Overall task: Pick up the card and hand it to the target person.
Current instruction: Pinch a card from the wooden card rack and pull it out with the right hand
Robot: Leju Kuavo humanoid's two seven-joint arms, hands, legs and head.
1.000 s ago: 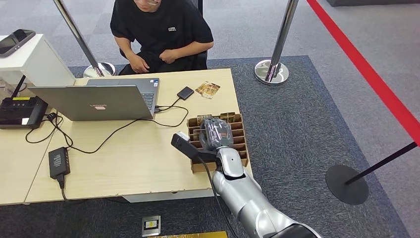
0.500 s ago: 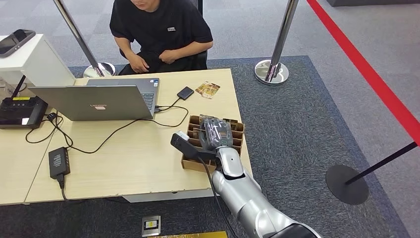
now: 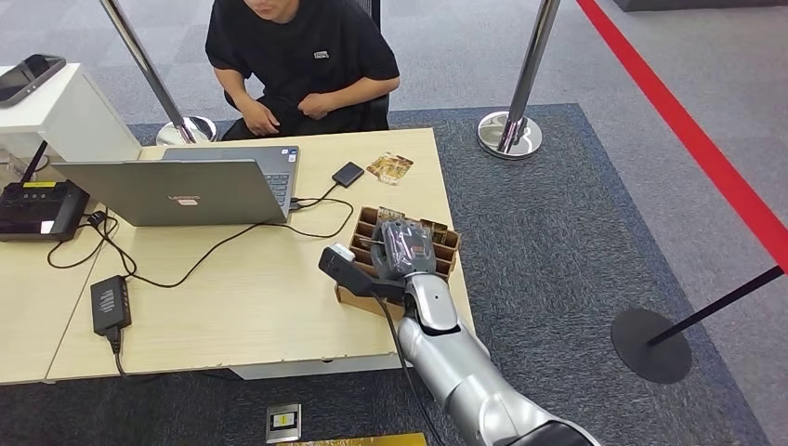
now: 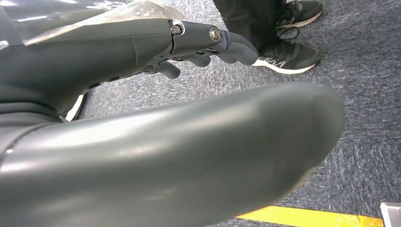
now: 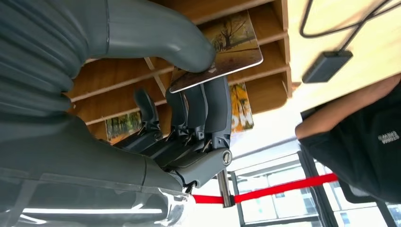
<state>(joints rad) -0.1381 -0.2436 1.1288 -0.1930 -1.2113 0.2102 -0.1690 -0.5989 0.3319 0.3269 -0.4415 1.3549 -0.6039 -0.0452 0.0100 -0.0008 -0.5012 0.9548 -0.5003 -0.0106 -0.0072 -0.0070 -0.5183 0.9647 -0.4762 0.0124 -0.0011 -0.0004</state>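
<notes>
Right hand [image 5: 156,109] over slotted box [image 3: 437,243], pinching card [image 5: 222,49], seemingly lifted.

From my feed I log: grey carpet [image 3: 576,223], a darker mat [image 3: 530,269] under a light wood desk [image 3: 242,297]; a red barrier belt [image 3: 688,139] running diagonally at right; chrome posts [image 3: 530,65] on round bases, one black base [image 3: 650,346] at right; a white stand [image 3: 74,116] at the desk's far left; windows [image 5: 269,184] in my right wrist view; even, bright light.
</notes>
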